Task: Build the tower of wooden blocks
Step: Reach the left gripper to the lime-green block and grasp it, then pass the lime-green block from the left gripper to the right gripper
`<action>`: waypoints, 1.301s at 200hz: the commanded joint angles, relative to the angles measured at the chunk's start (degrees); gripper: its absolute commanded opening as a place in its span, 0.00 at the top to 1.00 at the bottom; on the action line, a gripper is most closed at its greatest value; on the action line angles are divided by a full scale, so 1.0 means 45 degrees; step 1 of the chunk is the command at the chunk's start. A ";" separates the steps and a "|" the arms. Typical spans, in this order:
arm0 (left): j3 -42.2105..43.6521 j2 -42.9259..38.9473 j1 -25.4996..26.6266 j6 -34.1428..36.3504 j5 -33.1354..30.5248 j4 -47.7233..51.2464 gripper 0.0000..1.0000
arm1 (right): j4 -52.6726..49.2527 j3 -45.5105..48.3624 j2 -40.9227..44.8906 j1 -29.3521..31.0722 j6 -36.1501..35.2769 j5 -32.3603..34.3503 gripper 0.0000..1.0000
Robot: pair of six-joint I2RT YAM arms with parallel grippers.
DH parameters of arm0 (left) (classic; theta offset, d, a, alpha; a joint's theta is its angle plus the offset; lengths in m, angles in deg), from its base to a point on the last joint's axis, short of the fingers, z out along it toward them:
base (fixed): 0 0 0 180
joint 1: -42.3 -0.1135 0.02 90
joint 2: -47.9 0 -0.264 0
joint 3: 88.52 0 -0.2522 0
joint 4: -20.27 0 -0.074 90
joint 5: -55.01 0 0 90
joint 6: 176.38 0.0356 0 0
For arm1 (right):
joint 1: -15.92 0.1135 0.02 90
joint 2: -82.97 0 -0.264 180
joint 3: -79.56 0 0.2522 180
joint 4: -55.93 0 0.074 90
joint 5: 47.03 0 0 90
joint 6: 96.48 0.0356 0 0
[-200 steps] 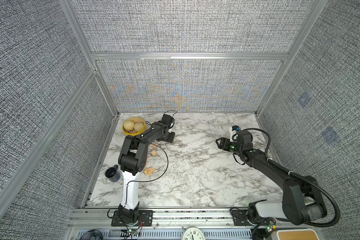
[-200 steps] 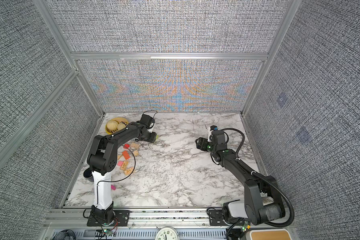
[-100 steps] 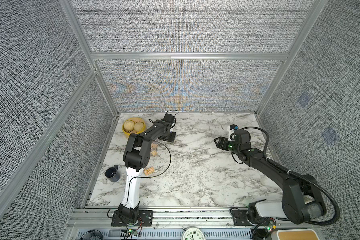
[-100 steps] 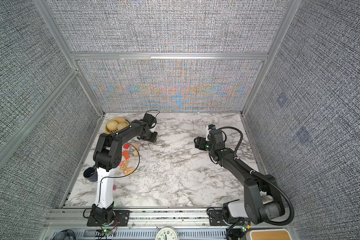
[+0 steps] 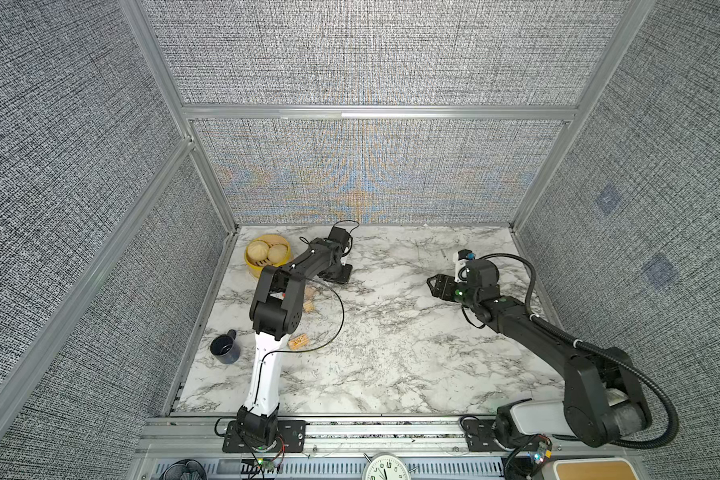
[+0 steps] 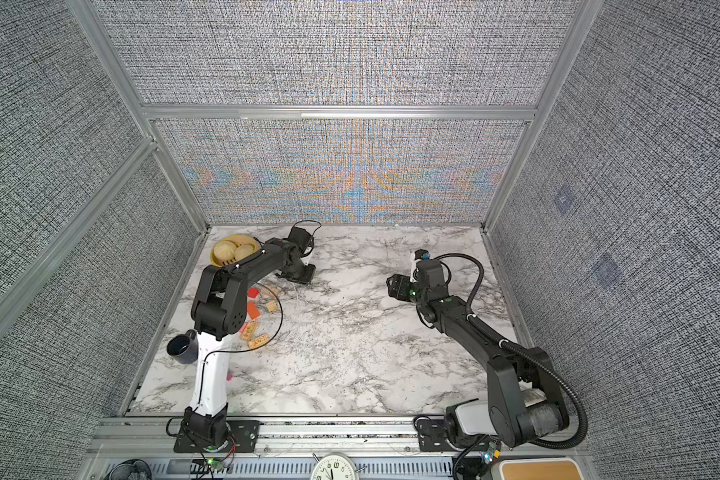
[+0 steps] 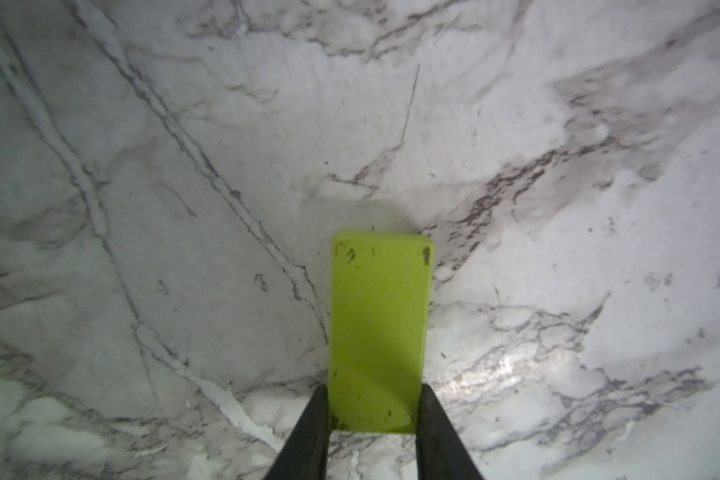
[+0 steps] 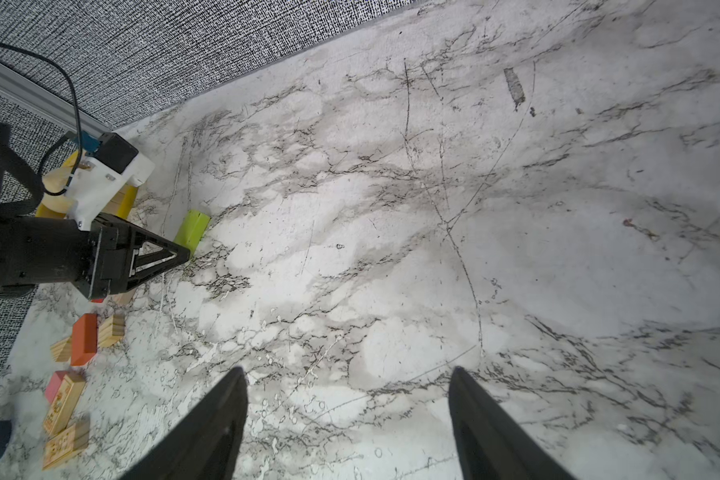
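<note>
A lime-green block [image 7: 379, 332] lies flat on the marble, and my left gripper [image 7: 375, 388] is shut on it, a fingertip pressed to each long side at its near end. The right wrist view shows that block [image 8: 192, 228] at the left gripper's [image 8: 184, 249] tip, beside the steamer. In both top views the left gripper [image 5: 341, 272] [image 6: 304, 274] hides it. Loose wood blocks lie by the left arm: red [image 6: 253, 293], orange [image 6: 253, 309] [image 8: 85, 338], tan [image 6: 272, 306] [image 5: 308, 306], printed tan [image 6: 258, 341] [image 8: 65, 401]. My right gripper [image 5: 433, 284] [image 6: 391, 284] [image 8: 348, 374] hangs open over bare marble. No tower stands yet.
A yellow bamboo steamer [image 5: 252, 270] [image 6: 215, 257] with buns stands in the back left corner. A dark mug [image 5: 224, 348] [image 6: 182, 349] sits at the left edge. A black cable [image 5: 337, 316] loops over the loose blocks. Fabric walls close three sides.
The left gripper's fingers have closed in onto the lime-green block, and that arm's elbow swung a little right. The right gripper drifted slightly left and stays open.
</note>
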 commanded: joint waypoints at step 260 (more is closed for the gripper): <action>0.5983 -0.4898 -0.0004 -0.4478 0.8404 -1.0060 0.76 | -0.3880 -0.8925 -0.5344 0.2389 0.1052 -0.1215 0.43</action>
